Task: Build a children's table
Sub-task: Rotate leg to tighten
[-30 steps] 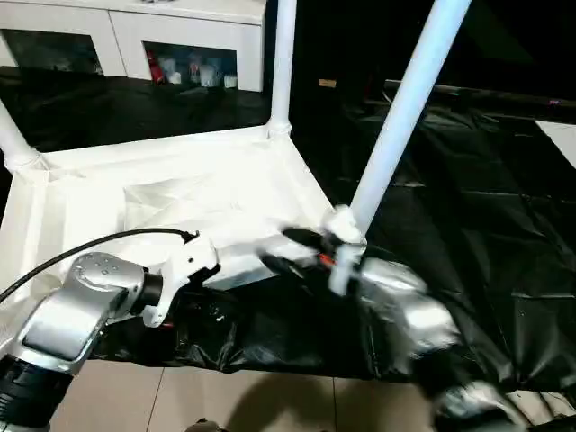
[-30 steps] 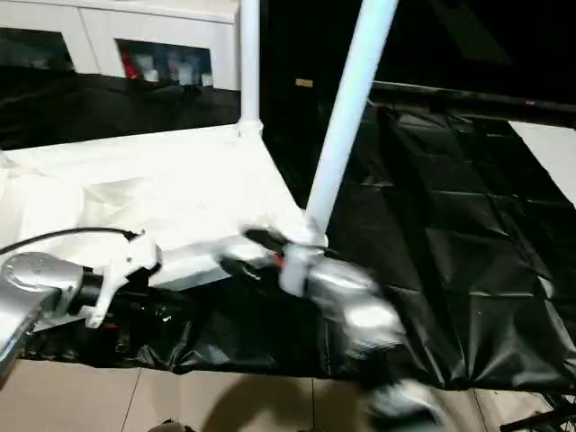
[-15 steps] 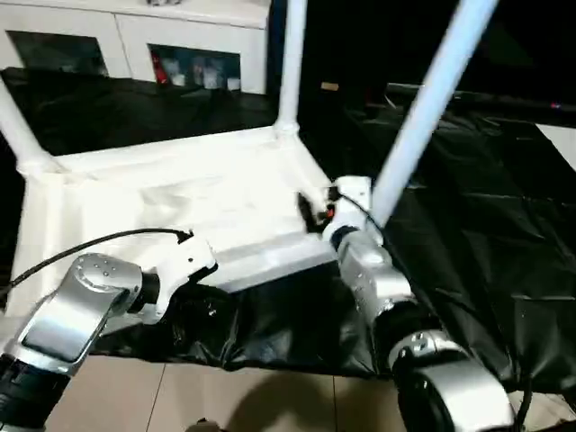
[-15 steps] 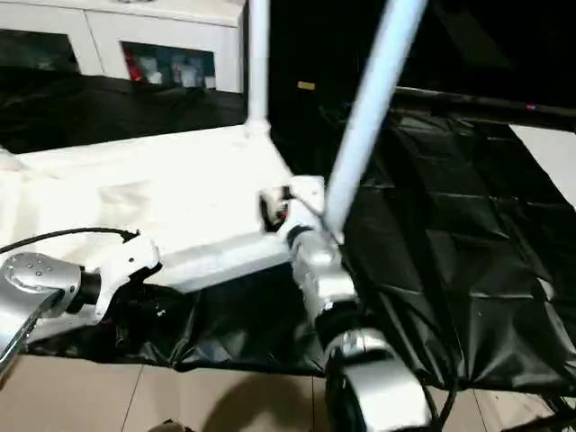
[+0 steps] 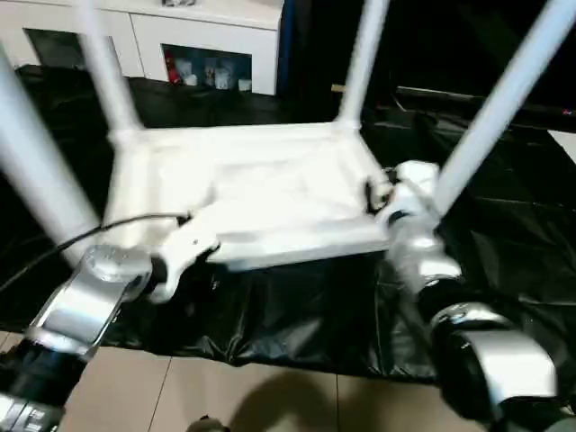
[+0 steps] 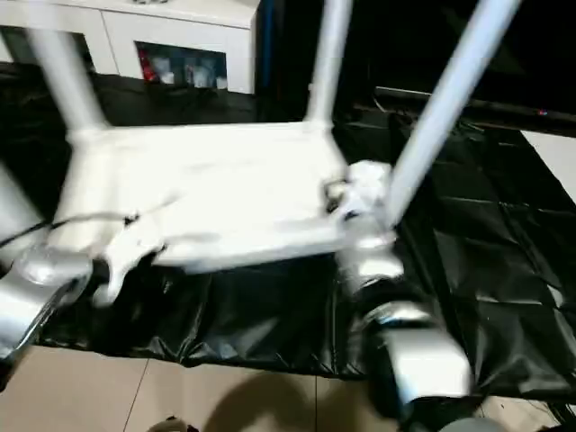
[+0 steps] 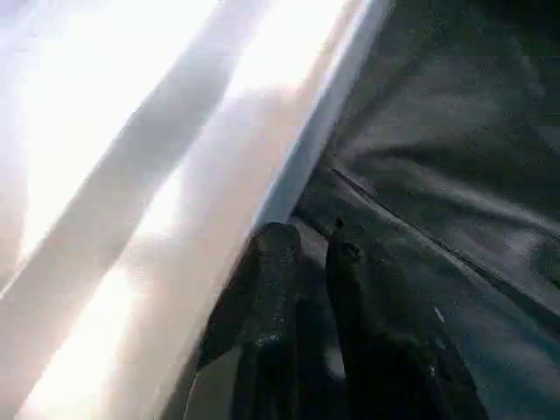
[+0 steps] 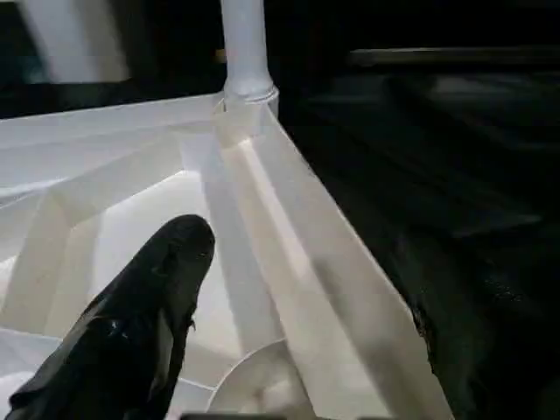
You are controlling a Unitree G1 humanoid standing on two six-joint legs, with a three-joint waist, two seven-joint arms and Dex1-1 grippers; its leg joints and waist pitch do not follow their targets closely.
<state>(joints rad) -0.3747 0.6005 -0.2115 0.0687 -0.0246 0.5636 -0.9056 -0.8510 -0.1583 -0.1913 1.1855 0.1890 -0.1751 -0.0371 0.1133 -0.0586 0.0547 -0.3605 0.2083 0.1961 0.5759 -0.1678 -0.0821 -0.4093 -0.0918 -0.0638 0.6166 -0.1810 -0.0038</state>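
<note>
At the bottom of the head view, 2 silver forearms reach up from the lower corners over pale floor tiles (image 5: 261, 400). The left gripper (image 7: 306, 254) sits at the near edge of the children's table (image 5: 270, 193), just left of centre in the frame; in the wrist view its 2 black fingers (image 7: 273, 262) stand close together with a narrow gap, beside the white rim and over the black cover, and they pinch nothing that can be seen. A black cable (image 5: 108, 229) arcs across the left wrist.

The right gripper (image 5: 382, 193) is at the table's near right corner, right of centre in the frame. Its fingers are spread wide: 1 black finger (image 8: 144, 306) lies over the ribbed underside inside the rim, though blur makes it hard to tell whether it touches the plastic.

The white table lies upside down in the middle of the frame on the black-covered work table (image 5: 504, 252). 4 legs (image 5: 360, 63) rise from its corners: 1 at the left edge, 1 at upper left, 1 at upper centre, and 1 slanting to the upper right.

Beyond, along the top left, stands a white cabinet (image 5: 180, 27) with small items on a shelf.
</note>
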